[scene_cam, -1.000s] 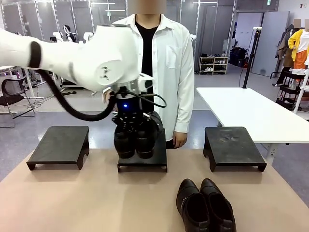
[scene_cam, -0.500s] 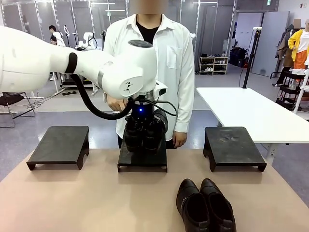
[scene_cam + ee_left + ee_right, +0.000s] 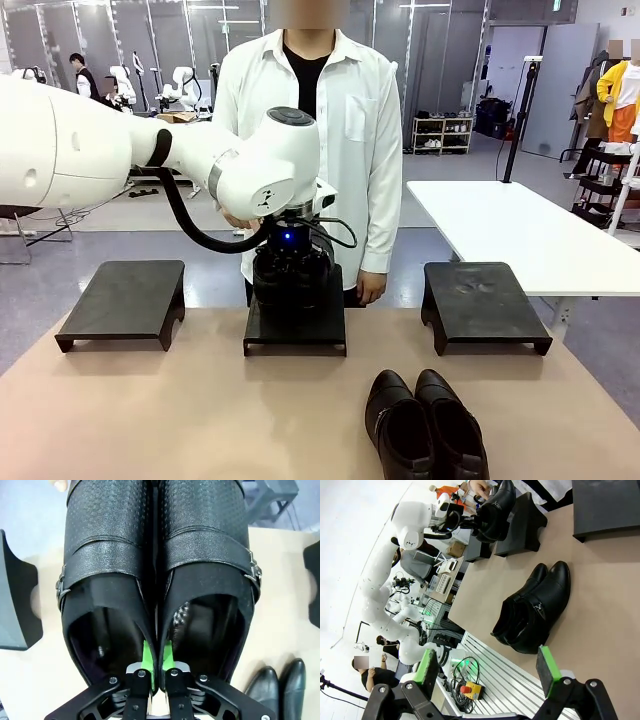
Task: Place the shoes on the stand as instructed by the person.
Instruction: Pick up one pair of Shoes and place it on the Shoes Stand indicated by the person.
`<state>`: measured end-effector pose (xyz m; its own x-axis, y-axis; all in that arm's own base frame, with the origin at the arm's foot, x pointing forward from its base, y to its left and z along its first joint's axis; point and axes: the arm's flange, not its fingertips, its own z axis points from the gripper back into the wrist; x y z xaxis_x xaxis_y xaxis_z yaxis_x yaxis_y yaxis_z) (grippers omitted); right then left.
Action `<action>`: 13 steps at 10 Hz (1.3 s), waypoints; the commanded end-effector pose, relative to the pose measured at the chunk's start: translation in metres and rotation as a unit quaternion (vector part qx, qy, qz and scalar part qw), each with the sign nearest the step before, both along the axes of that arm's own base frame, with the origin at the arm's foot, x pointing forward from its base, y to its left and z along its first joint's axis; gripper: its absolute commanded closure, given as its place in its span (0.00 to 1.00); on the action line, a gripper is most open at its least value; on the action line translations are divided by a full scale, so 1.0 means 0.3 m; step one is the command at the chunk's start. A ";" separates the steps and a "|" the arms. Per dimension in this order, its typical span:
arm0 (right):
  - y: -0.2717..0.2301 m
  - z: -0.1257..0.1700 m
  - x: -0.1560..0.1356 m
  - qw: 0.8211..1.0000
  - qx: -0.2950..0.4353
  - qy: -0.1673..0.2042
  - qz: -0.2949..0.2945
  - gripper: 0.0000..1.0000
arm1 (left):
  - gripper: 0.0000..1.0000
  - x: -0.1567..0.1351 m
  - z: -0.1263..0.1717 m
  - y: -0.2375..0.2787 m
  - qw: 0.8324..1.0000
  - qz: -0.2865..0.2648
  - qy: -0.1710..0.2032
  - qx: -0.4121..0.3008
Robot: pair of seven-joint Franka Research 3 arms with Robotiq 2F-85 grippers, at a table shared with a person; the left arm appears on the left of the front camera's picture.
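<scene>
My left gripper [image 3: 291, 272] is shut on a pair of black buckle-strap shoes [image 3: 290, 288], held low over the middle stand [image 3: 296, 338]. In the left wrist view its green pads [image 3: 145, 655] pinch the two inner walls of that pair [image 3: 115, 570] together, toes pointing away. I cannot tell if the soles rest on the stand. A second black pair [image 3: 425, 428] lies on the table near the front right, also seen as shoes [image 3: 532, 610] in the right wrist view. My right gripper [image 3: 487, 666] hangs open above the table edge, holding nothing. The person [image 3: 345, 130] stands behind the middle stand.
A bare black stand [image 3: 125, 300] sits at the left and another [image 3: 485, 300] at the right of the tan table [image 3: 180, 420]. A white table [image 3: 520, 230] stands beyond at the right. The person's hand [image 3: 372, 290] hangs just behind the middle stand.
My left arm has carried the strapped shoes away from the camera and down, from hanging at the stand's front edge to sitting low over its top. The grip stayed shut. The right arm is still.
</scene>
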<state>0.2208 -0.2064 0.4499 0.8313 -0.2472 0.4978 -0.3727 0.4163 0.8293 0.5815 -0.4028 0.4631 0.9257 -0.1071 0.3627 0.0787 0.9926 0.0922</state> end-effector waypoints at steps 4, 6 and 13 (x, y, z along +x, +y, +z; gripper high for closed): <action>-0.001 -0.002 -0.001 1.000 0.003 -0.012 0.001 0.00 | 0.92 0.037 -0.061 -0.013 1.000 0.001 -0.013 -0.003; -0.001 -0.002 -0.001 1.000 0.003 -0.012 0.001 0.00 | 0.92 0.039 -0.091 -0.010 1.000 0.004 0.002 -0.005; -0.001 -0.002 -0.001 1.000 0.003 -0.012 0.001 0.00 | 0.00 0.026 -0.139 -0.020 1.000 -0.004 0.018 -0.003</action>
<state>0.2208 -0.2064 0.4499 0.8312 -0.2472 0.4980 -0.3729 0.4164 0.8292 0.5889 -0.4088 0.4174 0.9397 -0.1158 0.3220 0.0846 0.9904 0.1092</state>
